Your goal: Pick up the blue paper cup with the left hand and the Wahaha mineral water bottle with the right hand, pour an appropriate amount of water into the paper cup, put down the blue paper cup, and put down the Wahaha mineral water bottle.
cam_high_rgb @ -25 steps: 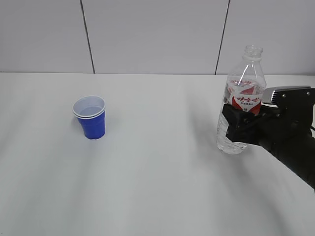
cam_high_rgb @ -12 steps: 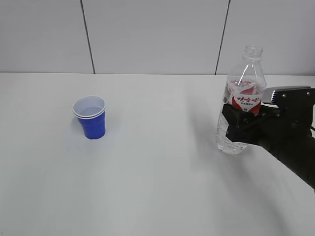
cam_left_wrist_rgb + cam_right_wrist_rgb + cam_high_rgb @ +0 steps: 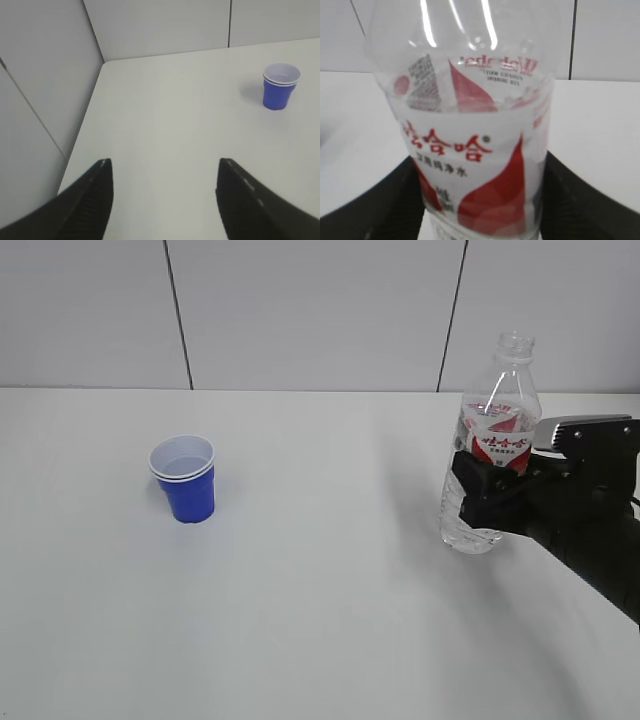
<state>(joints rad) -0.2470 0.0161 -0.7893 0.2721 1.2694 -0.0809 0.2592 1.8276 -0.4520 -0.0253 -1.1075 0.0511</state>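
Note:
The blue paper cup (image 3: 183, 480) stands upright on the left of the white table, free of both grippers; it also shows in the left wrist view (image 3: 281, 86), far ahead and to the right. My left gripper (image 3: 162, 170) is open and empty, hanging over bare table, and is out of the exterior view. My right gripper (image 3: 478, 495) is shut on the Wahaha mineral water bottle (image 3: 492, 440) at its label, with the bottle upright and its base at or just above the table. In the right wrist view the fingers of the right gripper (image 3: 482, 200) press both sides of the bottle (image 3: 475, 125). The neck is uncapped.
The white table (image 3: 320, 620) runs back to a grey panelled wall (image 3: 310, 310). In the left wrist view the table's left edge (image 3: 82, 135) meets a side wall. Nothing stands between the cup and the bottle.
The right gripper and the bottle have not moved. The cup has not moved.

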